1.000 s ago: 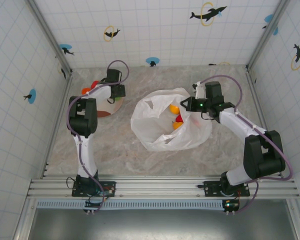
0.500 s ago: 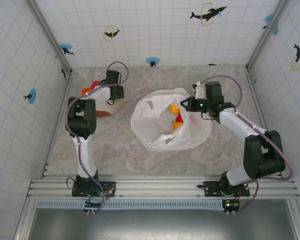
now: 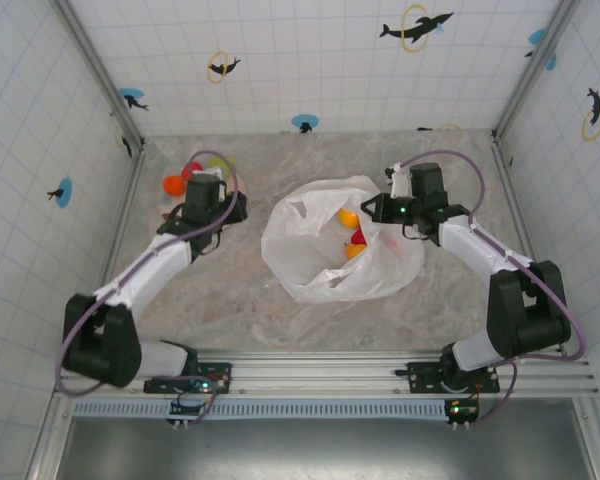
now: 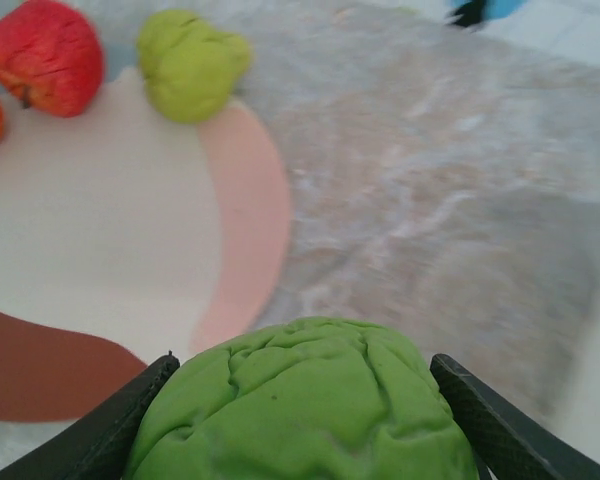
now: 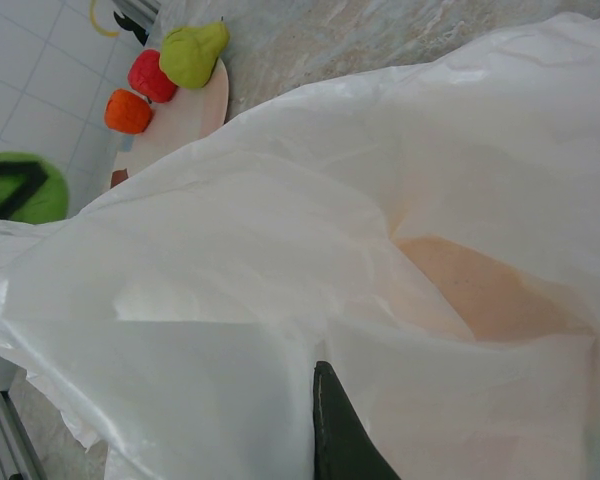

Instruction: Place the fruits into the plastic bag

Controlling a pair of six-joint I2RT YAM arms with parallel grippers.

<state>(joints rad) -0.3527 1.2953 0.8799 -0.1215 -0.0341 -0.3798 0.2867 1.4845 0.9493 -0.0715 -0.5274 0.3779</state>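
Right, the bumpy green fruit (image 4: 300,425) could squirt out on the carry right to the plastic bag (image 3: 330,265): it's pinched only at its sides. My left pincer (image 4: 302,365) grips it, jaws half wide, by the plate's (image 4: 250,200) rim. My right pincer (image 3: 375,208) is clamped on the bag's far edge.

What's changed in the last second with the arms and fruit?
The left arm swung its elbow down to the near left; the left end effector closed around a green fruit and drew back slightly. The right end effector, plastic bag and bagged fruits stayed put.
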